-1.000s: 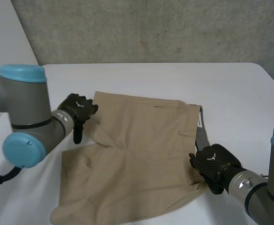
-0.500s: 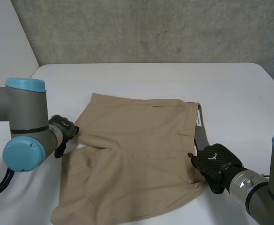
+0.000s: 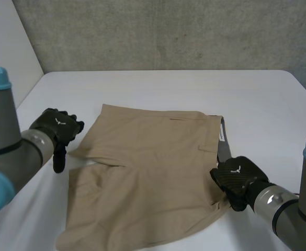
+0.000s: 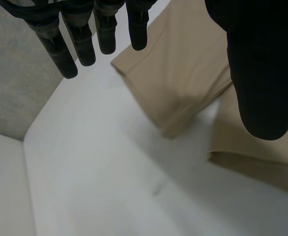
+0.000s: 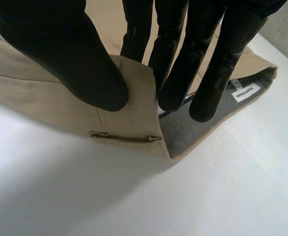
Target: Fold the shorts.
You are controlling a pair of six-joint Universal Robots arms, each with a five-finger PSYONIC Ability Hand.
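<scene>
The tan shorts (image 3: 153,172) lie spread on the white table (image 3: 168,89), waistband toward my right arm, with its grey inside and a white label showing. My right hand (image 3: 236,180) is at the near end of the waistband. In the right wrist view its thumb (image 5: 70,54) and fingers pinch the waistband edge (image 5: 129,128) and lift it slightly off the table. My left hand (image 3: 56,130) hovers off the cloth, beside the far leg. Its fingers (image 4: 60,49) are straight and empty, and the leg hem (image 4: 183,83) lies just past them.
A grey concrete wall (image 3: 168,31) runs behind the table and a white panel (image 3: 11,52) stands at the far left. Bare tabletop surrounds the shorts, widest at the back and to the right.
My left hand has let go of the far leg's corner and drawn away to the left, off the cloth. That leg now lies flat. The right hand has kept its grip and place.
</scene>
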